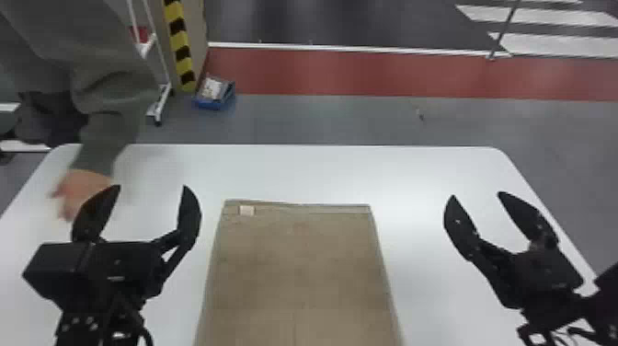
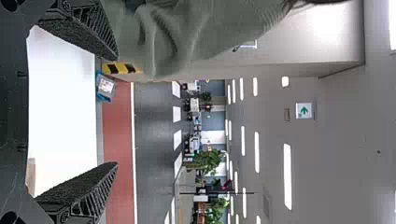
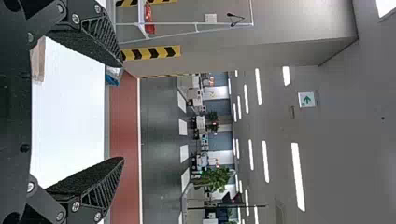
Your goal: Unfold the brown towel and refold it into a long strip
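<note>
Left gripper (image 1: 152, 185): released, fingers apart.
Right gripper (image 1: 476, 194): released, fingers apart.
Brown towel (image 1: 296, 271): flat on the white table (image 1: 414, 172) between them, pale tag (image 1: 247, 210) near its far edge.

Green arrow (image 2: 304, 110) on white sign (image 2: 299, 106)

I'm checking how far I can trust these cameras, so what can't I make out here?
- Brown towel, near end: cut off by the head view's bottom edge.
- Print on its pale label: too small in the head view.
- Most of the towel in the left wrist view: out of frame.
- Contents of the blue box: too small in the head view.
</note>
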`<state>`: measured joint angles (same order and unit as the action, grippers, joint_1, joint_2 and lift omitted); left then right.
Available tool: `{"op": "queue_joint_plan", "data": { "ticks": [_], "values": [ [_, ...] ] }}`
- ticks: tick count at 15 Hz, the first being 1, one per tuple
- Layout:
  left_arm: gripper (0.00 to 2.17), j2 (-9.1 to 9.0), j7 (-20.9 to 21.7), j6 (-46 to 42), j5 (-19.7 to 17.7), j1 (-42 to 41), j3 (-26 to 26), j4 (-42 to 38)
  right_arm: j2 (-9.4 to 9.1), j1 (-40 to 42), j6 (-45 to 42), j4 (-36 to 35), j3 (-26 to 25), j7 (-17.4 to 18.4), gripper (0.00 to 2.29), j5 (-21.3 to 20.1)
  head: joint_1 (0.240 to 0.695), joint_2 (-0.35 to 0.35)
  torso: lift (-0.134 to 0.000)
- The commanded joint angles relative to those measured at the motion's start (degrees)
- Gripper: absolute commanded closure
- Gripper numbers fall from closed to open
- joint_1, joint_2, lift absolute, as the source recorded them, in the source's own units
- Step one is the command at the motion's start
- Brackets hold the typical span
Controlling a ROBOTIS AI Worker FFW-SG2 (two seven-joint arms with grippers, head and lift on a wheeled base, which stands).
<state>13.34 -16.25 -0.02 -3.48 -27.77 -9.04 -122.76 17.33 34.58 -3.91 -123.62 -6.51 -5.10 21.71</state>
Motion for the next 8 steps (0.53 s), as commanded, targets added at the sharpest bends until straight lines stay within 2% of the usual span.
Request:
{"op": "queue_joint_plan", "data": {
  "ticks": [1,6,8],
  "values": [
    [0.09,0.02,0.1,0.0,0.0,0.0,0.0,0.1,-0.01,-0.1,0.0,0.3,-0.1,-0.1,0.19,0.0,0.695,-0.078,-0.125],
    [0.09,0.02,0.3,0.2,0.1,1.2,-0.3,1.6,1.13,-2.1,0.5,2.5,-1.1,-1.0,0.19,0.0,0.695,-0.084,-0.125],
    [0.09,0.02,0.4,0.2,-0.2,2.6,-0.8,3.2,1.39,-4.8,4.0,5.5,-1.7,-2.1,0.19,-0.4,0.695,-0.091,-0.125]
  ]
}}
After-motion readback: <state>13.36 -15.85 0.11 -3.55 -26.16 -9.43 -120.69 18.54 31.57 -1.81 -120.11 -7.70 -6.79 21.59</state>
